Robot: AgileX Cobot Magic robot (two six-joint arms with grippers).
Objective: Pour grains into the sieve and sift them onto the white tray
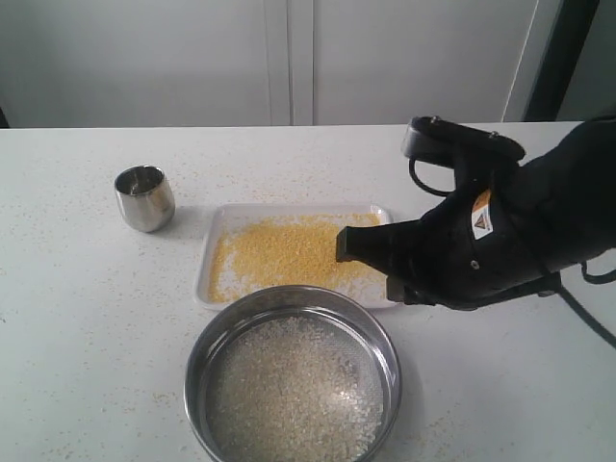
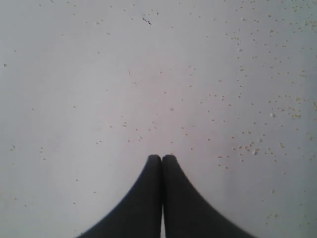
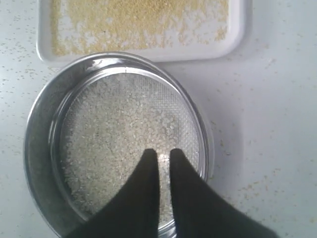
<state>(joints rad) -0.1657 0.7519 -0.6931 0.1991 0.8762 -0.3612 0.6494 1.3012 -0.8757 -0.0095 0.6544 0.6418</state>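
The sieve [image 1: 197, 356] stands on the table at the near edge, with whitish grains [image 1: 294, 390] spread over its mesh. Just behind it lies the white tray [image 1: 289, 206], covered with golden-yellow grains [image 1: 284, 252]. My right gripper [image 1: 371, 268] hovers above the sieve's right side and the tray's near right corner. In the right wrist view this gripper [image 3: 163, 152] shows a narrow gap between its fingers, with nothing in it, over the sieve [image 3: 37, 129] and near the tray [image 3: 237, 29]. My left gripper [image 2: 162, 156] is shut and empty above bare table.
A small rounded steel cup [image 1: 144, 197] stands upright to the left of the tray. Loose grains are scattered over the white table [image 1: 77, 318] around the sieve and under the left gripper. A pale wall runs behind the table's far edge.
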